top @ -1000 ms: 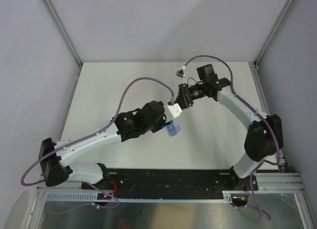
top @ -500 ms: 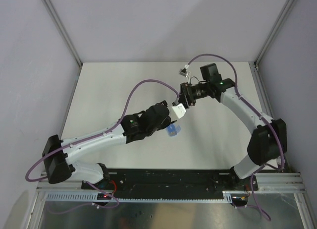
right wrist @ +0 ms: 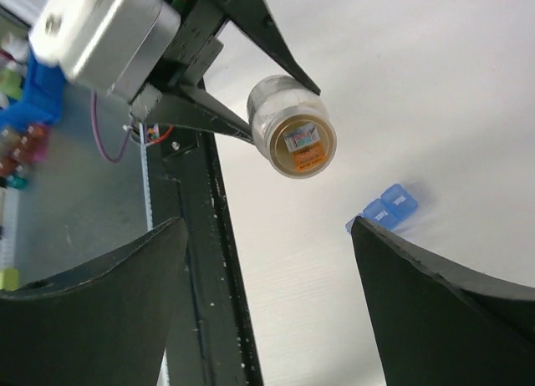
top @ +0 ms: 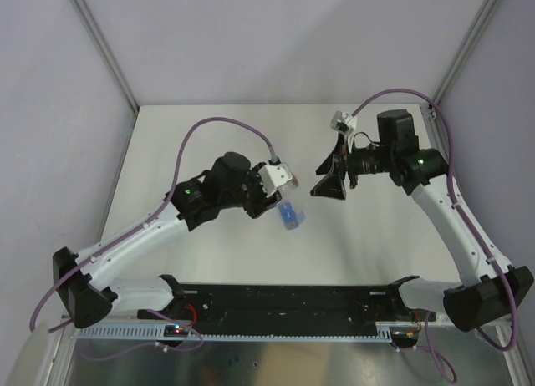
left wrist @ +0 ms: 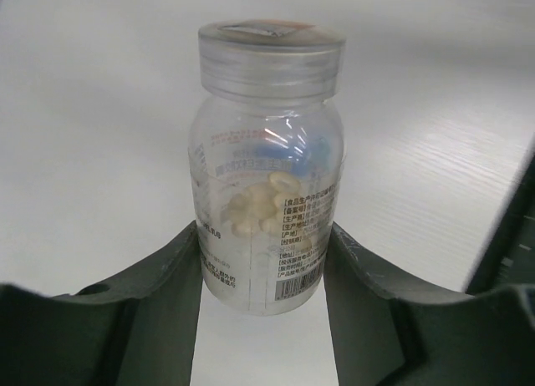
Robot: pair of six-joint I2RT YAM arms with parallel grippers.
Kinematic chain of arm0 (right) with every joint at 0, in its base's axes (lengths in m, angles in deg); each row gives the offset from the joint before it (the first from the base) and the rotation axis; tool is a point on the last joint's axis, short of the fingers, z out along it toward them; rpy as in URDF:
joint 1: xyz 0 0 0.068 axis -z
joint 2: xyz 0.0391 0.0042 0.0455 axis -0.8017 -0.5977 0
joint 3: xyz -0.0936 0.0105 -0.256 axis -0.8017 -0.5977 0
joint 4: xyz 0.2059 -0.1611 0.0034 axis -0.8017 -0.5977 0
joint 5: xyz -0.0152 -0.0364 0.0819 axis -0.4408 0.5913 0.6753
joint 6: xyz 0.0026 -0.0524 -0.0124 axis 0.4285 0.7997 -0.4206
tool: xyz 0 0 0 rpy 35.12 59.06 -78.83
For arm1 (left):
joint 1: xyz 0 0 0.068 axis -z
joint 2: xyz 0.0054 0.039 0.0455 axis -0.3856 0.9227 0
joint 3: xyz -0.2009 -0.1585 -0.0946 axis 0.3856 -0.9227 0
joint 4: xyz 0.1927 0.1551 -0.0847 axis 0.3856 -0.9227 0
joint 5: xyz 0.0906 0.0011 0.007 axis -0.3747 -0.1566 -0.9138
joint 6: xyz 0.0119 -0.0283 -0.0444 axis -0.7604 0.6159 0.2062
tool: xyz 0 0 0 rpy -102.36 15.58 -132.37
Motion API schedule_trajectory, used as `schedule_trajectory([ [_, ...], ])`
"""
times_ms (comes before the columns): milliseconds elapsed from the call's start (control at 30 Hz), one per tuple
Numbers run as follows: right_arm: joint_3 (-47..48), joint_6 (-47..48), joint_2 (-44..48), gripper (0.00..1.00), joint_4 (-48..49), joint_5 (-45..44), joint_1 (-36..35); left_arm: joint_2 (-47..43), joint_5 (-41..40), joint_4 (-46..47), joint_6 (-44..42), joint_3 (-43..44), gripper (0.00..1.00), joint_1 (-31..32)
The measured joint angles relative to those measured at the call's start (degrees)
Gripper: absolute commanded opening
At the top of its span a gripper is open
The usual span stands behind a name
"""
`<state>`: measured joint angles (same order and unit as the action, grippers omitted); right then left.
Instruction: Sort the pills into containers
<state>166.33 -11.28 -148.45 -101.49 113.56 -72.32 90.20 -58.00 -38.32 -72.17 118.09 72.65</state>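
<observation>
Near the containers (right wrist: 384, 207), a capped bottle (left wrist: 267, 177)

The flat white counter (top: 167, 152) carries the small translucent blue plastic strip of joined square compartments (top: 290, 215) near its middle, with nothing touching it. Just behind and left of the strip, off the counter, the clear cylindrical plastic bottle with a screw lid (top: 277, 176) sits between the left jaws, with the small pale oval pills (left wrist: 259, 206) inside it. The right jaws stand to the bottle's right, apart from it, facing its lid.
</observation>
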Motion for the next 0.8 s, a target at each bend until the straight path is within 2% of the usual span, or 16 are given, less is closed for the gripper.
schedule_trajectory([
  [200,-0.1,10.3,4.3,0.86,-3.3,-4.7,-6.8,-2.2,22.3,-6.0,0.0,2.4,0.0,-4.2],
  [333,0.6,15.0,4.4,0.85,-6.1,-6.8,-10.6,-2.1,32.1,-9.0,0.0,3.3,0.0,-4.5],
  [567,4.3,19.6,2.8,0.81,-10.3,-8.5,-15.1,-0.3,39.1,-12.0,0.0,4.1,0.0,-4.5],
  [800,4.6,21.3,1.9,0.73,-12.4,-8.4,-17.6,0.9,40.9,-12.7,0.0,5.2,0.0,-4.6],
])
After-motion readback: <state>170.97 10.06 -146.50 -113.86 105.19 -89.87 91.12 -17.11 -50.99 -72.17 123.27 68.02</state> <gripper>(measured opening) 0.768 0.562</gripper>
